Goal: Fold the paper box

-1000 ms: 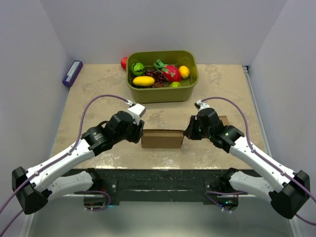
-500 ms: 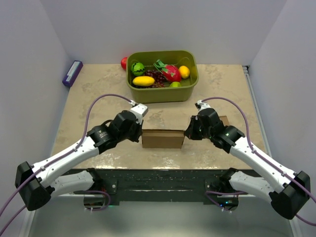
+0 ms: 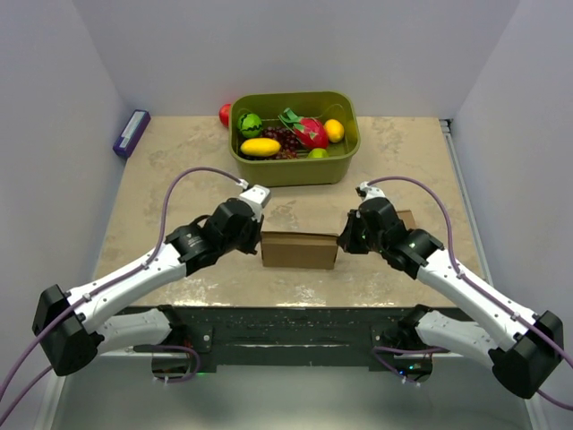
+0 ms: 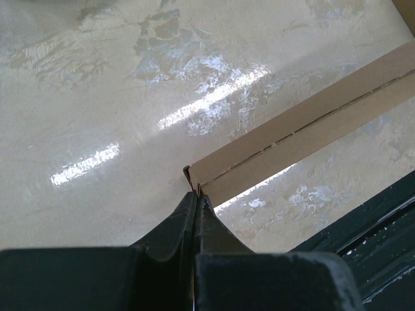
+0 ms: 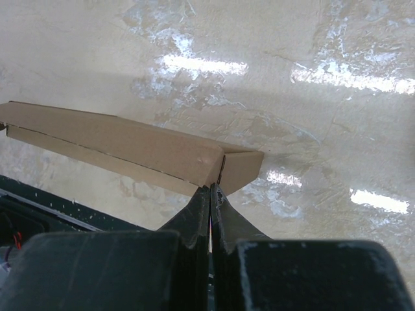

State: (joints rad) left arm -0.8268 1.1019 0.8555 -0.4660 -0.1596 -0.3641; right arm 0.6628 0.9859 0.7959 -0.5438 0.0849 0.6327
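The paper box (image 3: pixel 300 250) stands as a folded-up brown cardboard box near the table's front edge, between my two grippers. My left gripper (image 3: pixel 258 240) is shut, its tips touching the box's left end; in the left wrist view that gripper (image 4: pixel 196 193) meets the corner of the cardboard (image 4: pixel 311 123). At the box's right end my right gripper (image 3: pixel 341 242) is also shut. In the right wrist view its tips (image 5: pixel 211 186) rest against the folded corner of the cardboard (image 5: pixel 130 146). I see no cardboard between either pair of fingers.
A green bin (image 3: pixel 295 170) of toy fruit stands at the back centre, a red fruit (image 3: pixel 225 114) behind its left corner. A purple box (image 3: pixel 132 133) lies at the far left. A small brown cardboard piece (image 3: pixel 407 218) sits behind the right arm. The dark front rail (image 3: pixel 295 327) runs just below the box.
The left gripper has shut and moved right against the box's left end. The box and the right gripper have shifted slightly right.
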